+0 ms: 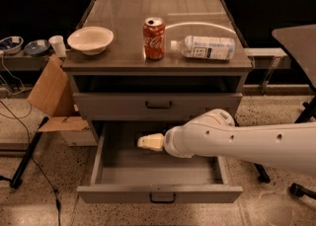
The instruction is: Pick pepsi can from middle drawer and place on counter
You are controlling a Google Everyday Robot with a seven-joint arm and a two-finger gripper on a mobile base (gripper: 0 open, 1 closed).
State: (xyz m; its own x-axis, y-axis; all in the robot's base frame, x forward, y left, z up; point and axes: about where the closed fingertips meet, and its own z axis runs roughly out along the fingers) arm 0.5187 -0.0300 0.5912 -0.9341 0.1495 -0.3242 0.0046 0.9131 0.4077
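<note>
Over the middle drawer (pixel 113 194), the gripper (pixel 149 142) shows only a cream tip; the arm (pixel 247 143) hides the drawer's right side.

the smooth cream gripper (pixel 146 142) hangs over the matt metal middle drawer (pixel 159 193).
</note>
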